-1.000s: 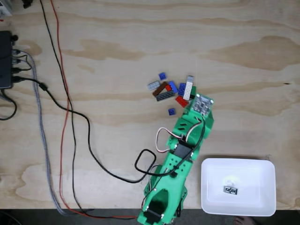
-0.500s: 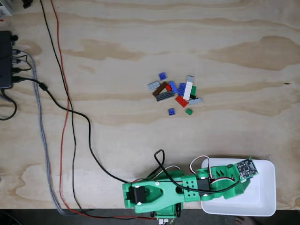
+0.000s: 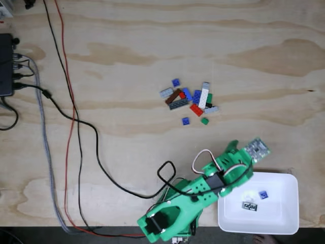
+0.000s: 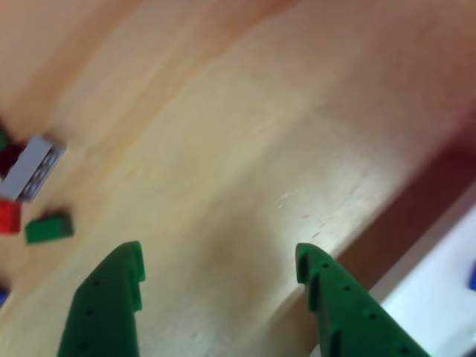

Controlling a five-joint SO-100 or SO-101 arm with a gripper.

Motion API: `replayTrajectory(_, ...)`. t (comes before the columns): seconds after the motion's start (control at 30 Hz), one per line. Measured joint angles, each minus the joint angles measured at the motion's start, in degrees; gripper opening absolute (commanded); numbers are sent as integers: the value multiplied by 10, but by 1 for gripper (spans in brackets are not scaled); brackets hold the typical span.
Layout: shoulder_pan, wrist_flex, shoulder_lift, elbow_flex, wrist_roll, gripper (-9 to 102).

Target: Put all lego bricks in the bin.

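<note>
A pile of lego bricks (image 3: pixel 189 98) in blue, grey, brown, red, white and green lies mid-table in the fixed view. A small blue one (image 3: pixel 185 121) and a green one (image 3: pixel 204 121) sit just below the pile. The white bin (image 3: pixel 284 216) stands at the bottom right and holds a blue brick (image 3: pixel 263 194) and a black-and-white piece (image 3: pixel 249 206). My green gripper (image 3: pixel 253 148) hovers over bare wood just above the bin's top left corner. In the other view my gripper (image 4: pixel 216 260) is open with nothing between its fingers. A grey brick (image 4: pixel 30 171), a green brick (image 4: pixel 48 227) and the bin's rim (image 4: pixel 431 297) show there.
Black, red and braided grey cables (image 3: pixel 71 117) run down the table's left side from a black box (image 3: pixel 5 63) at the left edge. One black cable loops (image 3: pixel 165 175) beside my arm's base. The table's front edge runs just below the bin.
My gripper went from the pile to over the bin, then swung up and left off it. A blue brick now lies in the bin.
</note>
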Motion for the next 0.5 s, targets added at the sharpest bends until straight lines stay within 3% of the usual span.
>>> replayTrajectory(0.07, -114, 5, -69, -2, 9, 22)
replayTrajectory(0.2, -328, -70, -210, 4, 14, 20)
replayTrajectory(0.5, -483, -175, -358, 4, 40, 19)
